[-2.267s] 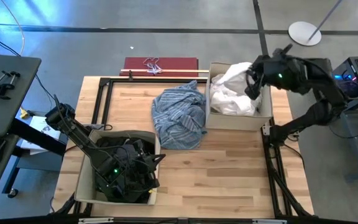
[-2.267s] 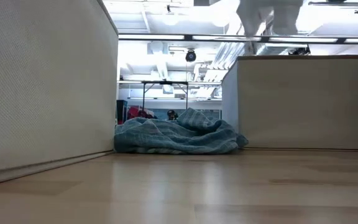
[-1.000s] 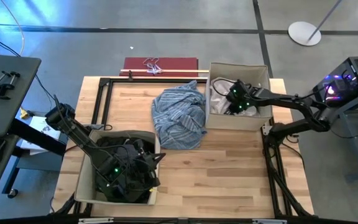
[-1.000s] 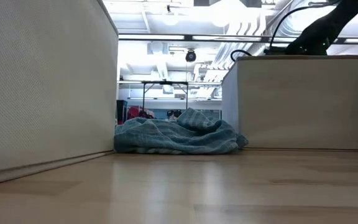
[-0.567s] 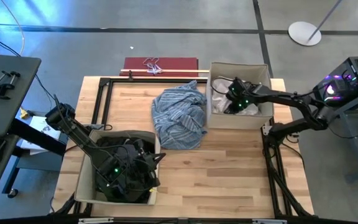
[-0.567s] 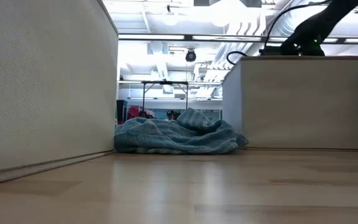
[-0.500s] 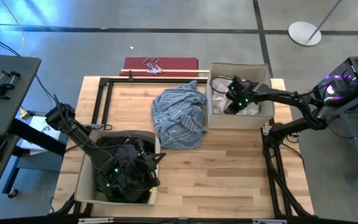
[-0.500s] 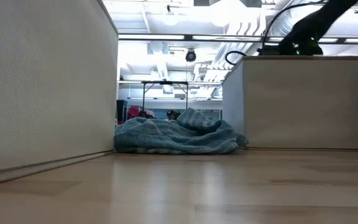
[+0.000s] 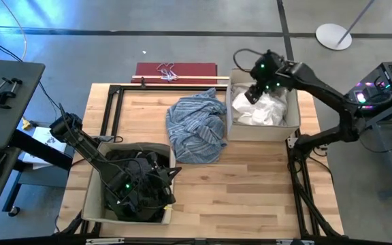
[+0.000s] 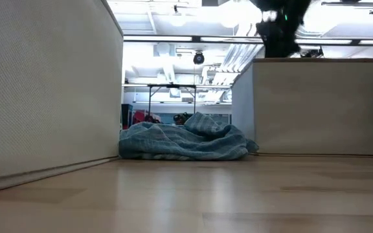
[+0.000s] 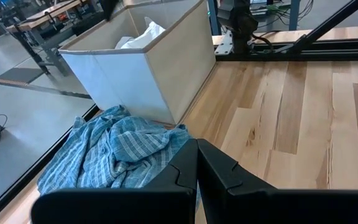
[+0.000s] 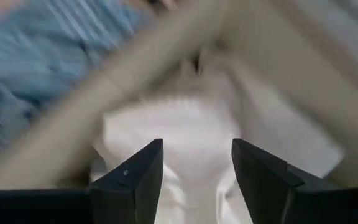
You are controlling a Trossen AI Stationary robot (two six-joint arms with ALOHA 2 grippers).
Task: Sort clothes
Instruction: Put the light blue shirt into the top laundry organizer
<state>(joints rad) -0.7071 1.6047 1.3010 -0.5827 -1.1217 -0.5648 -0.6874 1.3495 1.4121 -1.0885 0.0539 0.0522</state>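
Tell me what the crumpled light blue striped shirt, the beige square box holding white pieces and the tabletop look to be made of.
The light blue striped shirt: thin woven cloth, likely cotton, matte; it slumps in soft folds. The beige square box: fabric over a stiff panel, it seems; a fine weave shows and the walls stand straight. The tabletop: light wood planks with visible grain and a faint satin sheen.

We see a crumpled light blue striped shirt (image 10: 183, 142) on the wooden tabletop (image 10: 238, 194), beige fabric boxes at nine (image 10: 44, 90) and three o'clock (image 10: 319, 107).
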